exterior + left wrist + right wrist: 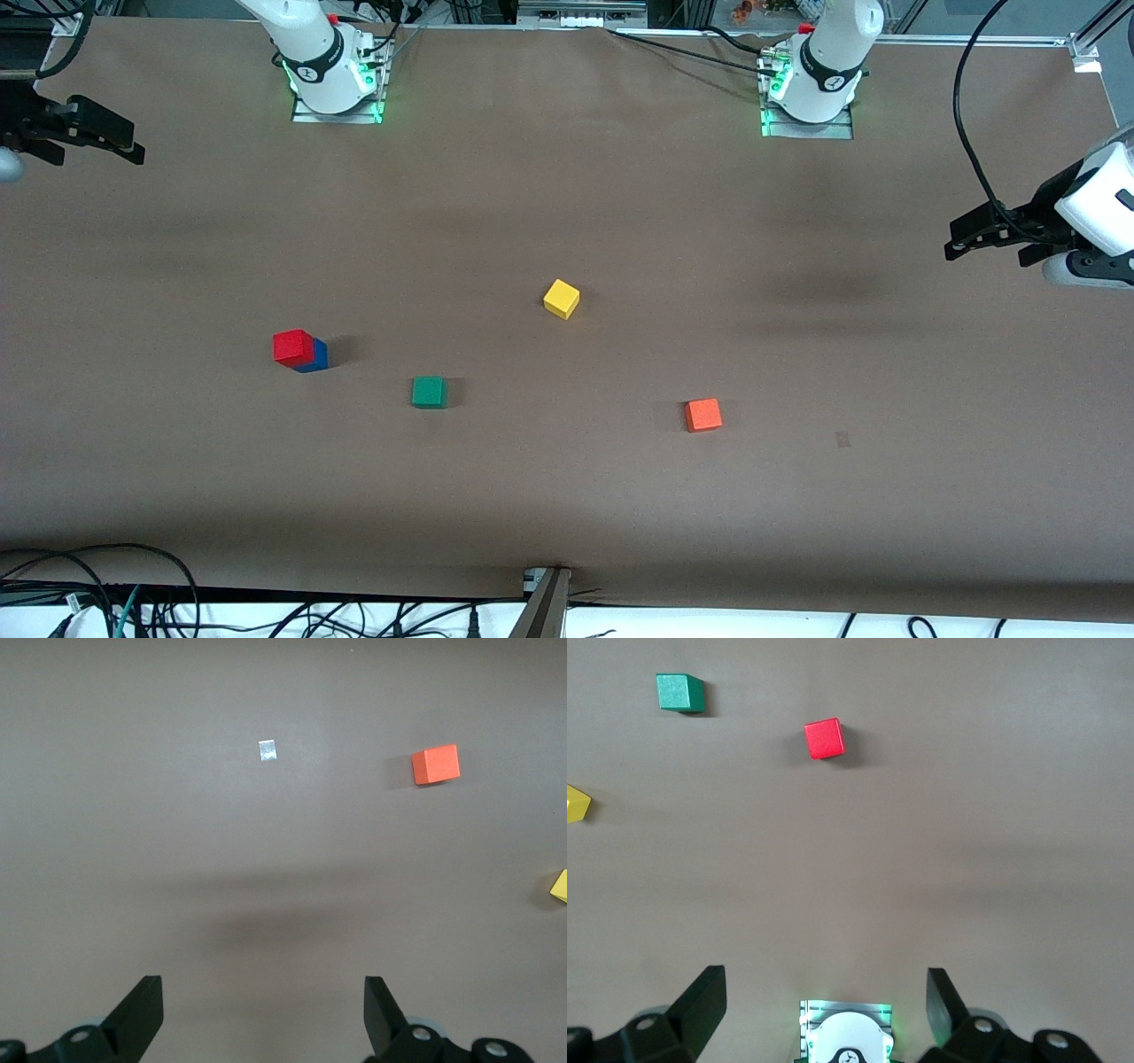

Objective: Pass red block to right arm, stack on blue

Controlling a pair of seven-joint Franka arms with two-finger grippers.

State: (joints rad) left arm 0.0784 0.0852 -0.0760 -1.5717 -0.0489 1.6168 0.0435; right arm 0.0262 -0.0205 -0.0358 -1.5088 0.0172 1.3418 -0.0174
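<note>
The red block (292, 345) sits on top of the blue cube (316, 357), toward the right arm's end of the table. In the right wrist view the red block (824, 738) hides the blue cube under it. My right gripper (97, 149) is open and empty, up over the table edge at the right arm's end; it also shows in the right wrist view (826, 985). My left gripper (985, 241) is open and empty, up over the left arm's end of the table; it also shows in the left wrist view (263, 994). Both are well away from the stack.
A green cube (429, 392) lies beside the stack, slightly nearer the front camera. A yellow cube (561, 299) sits mid-table. An orange cube (703, 415) lies toward the left arm's end, with a small tape mark (842, 439) beside it. Cables run along the front edge.
</note>
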